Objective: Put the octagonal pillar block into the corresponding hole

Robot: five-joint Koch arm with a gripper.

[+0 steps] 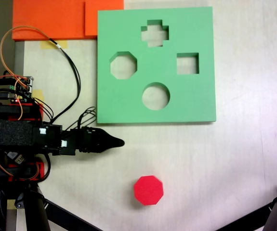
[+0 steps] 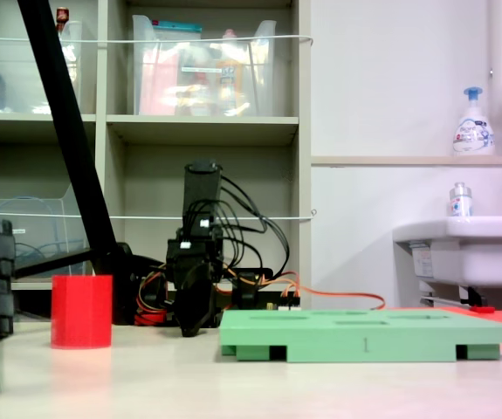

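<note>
Claw (image 1: 120, 142) of mine, tips partly apart and holding nothing, hangs low over the table (image 1: 234, 159), just off the near edge of the green board (image 1: 196, 29). Octagonal pillar block (image 1: 148, 190) stands upright on the table, apart from both. Corresponding hole (image 1: 124, 65) lies empty. Step in hand, as I judge it: the approach. Next I must spread my tips wider, then descend over the block.

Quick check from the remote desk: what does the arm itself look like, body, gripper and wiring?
The arm is black and boxy, with small white connectors along its links. Its gripper is black and tapers to a pointed tip. Black cables loop off the arm, orange wires curl near its base, where there are red parts.
</note>
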